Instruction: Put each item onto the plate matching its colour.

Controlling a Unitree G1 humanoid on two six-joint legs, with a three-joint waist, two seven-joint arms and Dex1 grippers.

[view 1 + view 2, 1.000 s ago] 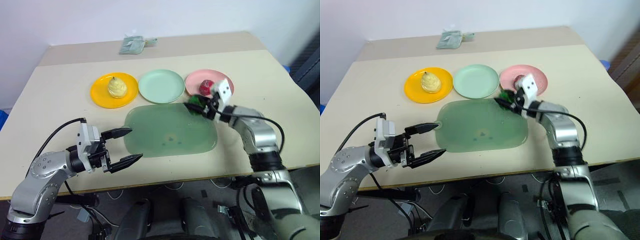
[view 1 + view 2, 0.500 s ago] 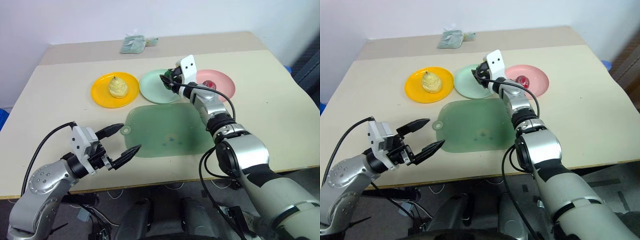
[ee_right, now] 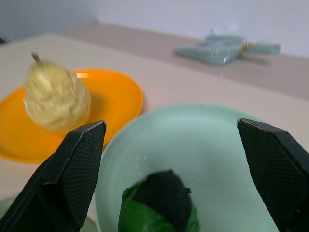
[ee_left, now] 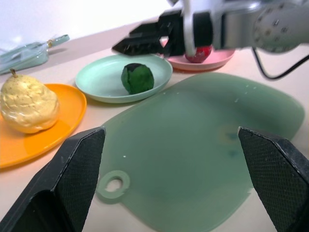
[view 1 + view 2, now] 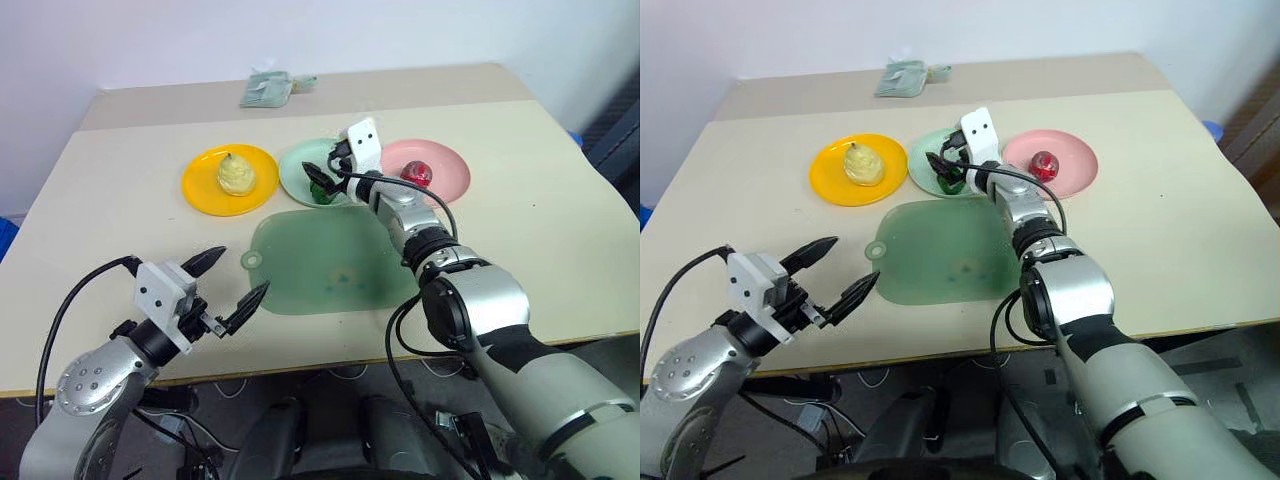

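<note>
Plates, round: 3 — orange-yellow plate [image 5: 229, 180], mint green plate [image 5: 300, 170], pink plate [image 5: 445, 172], in a row just beyond the green mat [image 5: 335, 262].
Toy fruits: 3 — yellow pear [image 5: 236, 174], dark green ball [image 5: 322, 188], red ball [image 5: 417, 174], one per plate.
Green mat: 1.
Pale green pouch [image 5: 266, 90]: 1, well beyond the green mat.
Counter [image 5: 120, 210]: 1.

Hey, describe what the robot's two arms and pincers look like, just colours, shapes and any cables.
Both arms are rounded silver-grey metal segments with black joints. A thin black cable loops along each. Each ends in a white boxy block, the right one marked with two dark dots, carrying a pincer of two black pointed fingers: the left pincer and the right pincer.
</note>
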